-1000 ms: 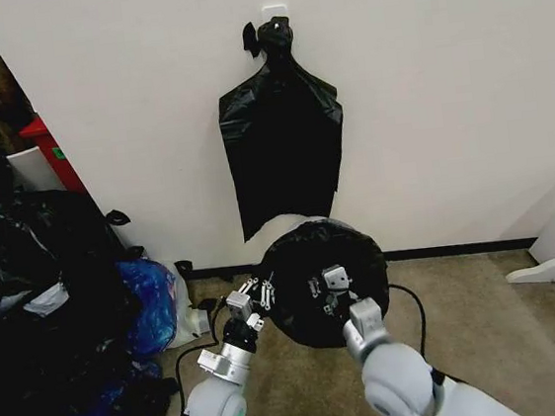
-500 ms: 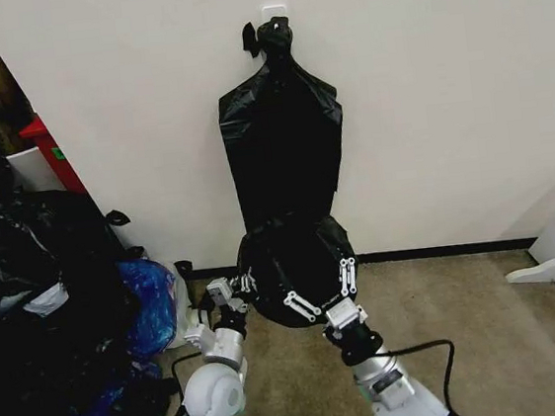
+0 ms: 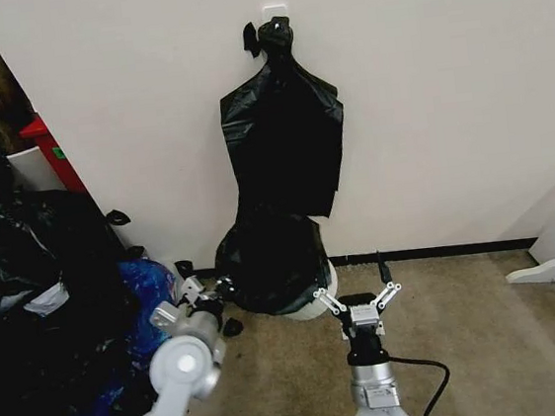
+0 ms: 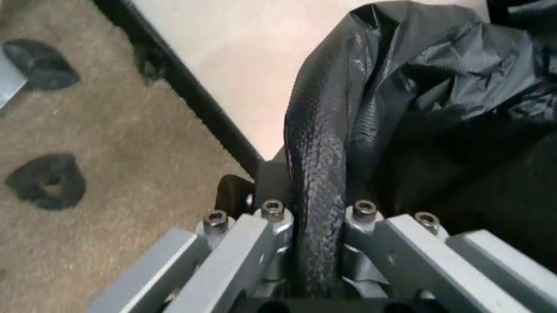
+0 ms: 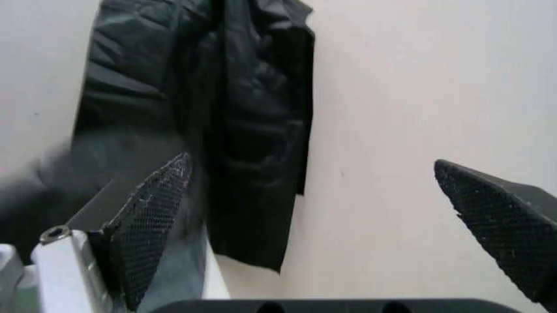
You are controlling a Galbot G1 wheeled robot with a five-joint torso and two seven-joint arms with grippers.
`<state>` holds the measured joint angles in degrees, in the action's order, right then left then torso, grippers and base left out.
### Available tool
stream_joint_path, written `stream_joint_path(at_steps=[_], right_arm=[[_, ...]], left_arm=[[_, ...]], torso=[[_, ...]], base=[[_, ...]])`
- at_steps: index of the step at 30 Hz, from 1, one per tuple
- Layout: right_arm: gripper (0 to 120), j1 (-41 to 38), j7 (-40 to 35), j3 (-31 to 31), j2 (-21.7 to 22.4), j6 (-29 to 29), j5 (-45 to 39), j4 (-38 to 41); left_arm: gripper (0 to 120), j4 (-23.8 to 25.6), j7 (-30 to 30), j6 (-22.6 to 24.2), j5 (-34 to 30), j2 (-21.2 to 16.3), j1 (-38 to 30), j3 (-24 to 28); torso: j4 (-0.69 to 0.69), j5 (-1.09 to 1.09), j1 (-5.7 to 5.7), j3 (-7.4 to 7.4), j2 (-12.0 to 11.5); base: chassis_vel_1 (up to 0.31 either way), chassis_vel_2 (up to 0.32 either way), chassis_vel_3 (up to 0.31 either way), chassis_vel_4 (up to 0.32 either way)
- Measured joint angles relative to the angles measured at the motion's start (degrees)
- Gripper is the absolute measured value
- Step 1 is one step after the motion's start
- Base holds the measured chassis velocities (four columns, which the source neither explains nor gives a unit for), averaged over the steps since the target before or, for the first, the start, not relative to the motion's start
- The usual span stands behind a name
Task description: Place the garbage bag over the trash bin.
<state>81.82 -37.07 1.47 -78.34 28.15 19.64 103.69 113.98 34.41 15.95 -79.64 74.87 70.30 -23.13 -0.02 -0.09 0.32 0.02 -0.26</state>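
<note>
- Left gripper (image 3: 210, 293) clamped on a fold of the garbage bag (image 3: 271, 263), at roughly 8 o'clock of the bag's bulge; left wrist view shows the black film pinched tight between both fingers (image 4: 320, 215).
- Right gripper (image 3: 359, 299) released, fingers splayed wide, nothing between them; it sits at about 4 o'clock of the bag, just beside the bin, not touching the plastic. Right wrist view: textured pads (image 5: 148, 228) far apart, wall between them.
- Garbage bag domed over the trash bin (image 3: 318, 306), covering top and most of the sides; a sliver of cream-white bin shows at the bag's 5 o'clock edge.
- Bin stands on the carpet (image 3: 469, 327) against the wall (image 3: 445, 101), right at the dark baseboard.
- Flat black bags (image 3: 284, 138) hang from a wall hook (image 3: 274, 14) at 12 o'clock above the bin, lower edge overlapping the top of the dome as seen from the head.
- Heap of stuffed black bags (image 3: 38, 293) well off at 9 o'clock, blue bag (image 3: 148, 301) at its edge near the left gripper.
</note>
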Motion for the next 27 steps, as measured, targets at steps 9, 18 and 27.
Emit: stream_joint_path(at_steps=[9,18,27], right_arm=[[100,-2.04,3.26,0.06,-1.16,3.07,0.52,-8.37],[100,-3.43,1.82,0.24,-0.74,-0.87,6.48,-13.26],[100,-4.38,2.45,0.87,2.8,-2.08,6.1,-10.9]], left_arm=[[4,2.86,0.89,1.33,-0.78,-0.09,1.95,-0.03],[4,4.04,0.65,1.1,-0.22,-0.33,2.33,0.2],[4,2.95,-1.96,-0.4,2.36,-0.67,1.77,1.61]], torso=[[0.02,-0.12,0.0,0.0,0.0],[-0.04,0.25,0.0,0.0,0.0],[-0.04,0.21,0.0,0.01,0.0]], base=[[0.0,0.0,0.0,0.0],[0.0,0.0,0.0,0.0],[0.0,0.0,0.0,0.0]])
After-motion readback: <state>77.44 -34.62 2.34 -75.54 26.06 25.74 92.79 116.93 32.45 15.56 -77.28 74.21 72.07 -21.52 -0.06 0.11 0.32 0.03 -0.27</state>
